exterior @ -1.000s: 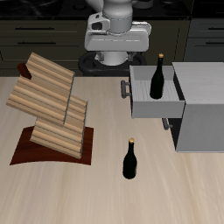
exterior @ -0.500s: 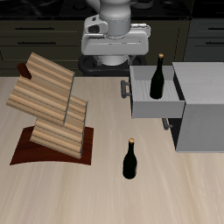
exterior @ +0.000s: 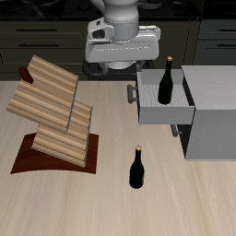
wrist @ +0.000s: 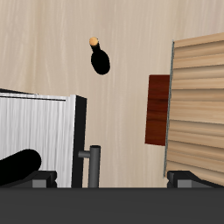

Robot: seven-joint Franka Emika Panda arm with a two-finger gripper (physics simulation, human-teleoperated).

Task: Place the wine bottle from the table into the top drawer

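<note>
Slatted wooden rack [exterior: 53,111] on dark base sitting at 9 o'clock of bench [exterior: 111,207]. Wine bottle [exterior: 137,168] standing upright on bench at 6 o'clock, nothing touching it. End effector [exterior: 123,48] hovering at 12 o'clock, well apart from it; opening visible, wide. Top drawer [exterior: 164,101] standing pulled out at 2 o'clock, second look-alike bottle [exterior: 166,81] standing inside. Risk: reaching for wrong bottle, or tall bottle toppling during off-centre grasp.
</note>
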